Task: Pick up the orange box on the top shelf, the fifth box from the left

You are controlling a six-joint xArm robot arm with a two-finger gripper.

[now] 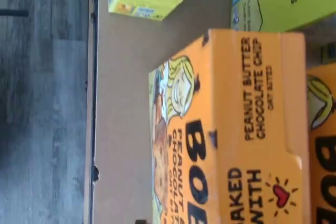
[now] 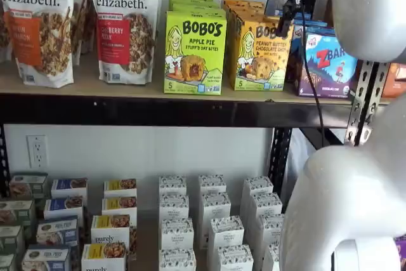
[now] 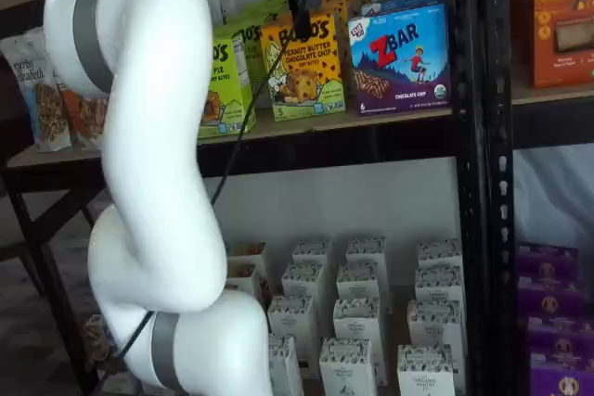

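1. Orange box [image 2: 259, 55] stands upright on the top shelf [image 2: 158, 111], front row, between the green box [image 2: 194, 52] and the ZBar box [image 2: 330, 63]; more orange boxes are lined up behind it.
2. End effector [image 2: 287, 12] reaches down past the orange box's upper right corner in both shelf views. Only a dark finger and a cable show; no gap is visible, but its jaws are spread wide, released, with nothing held.
3. The wrist view looks down on the orange box's top and front.
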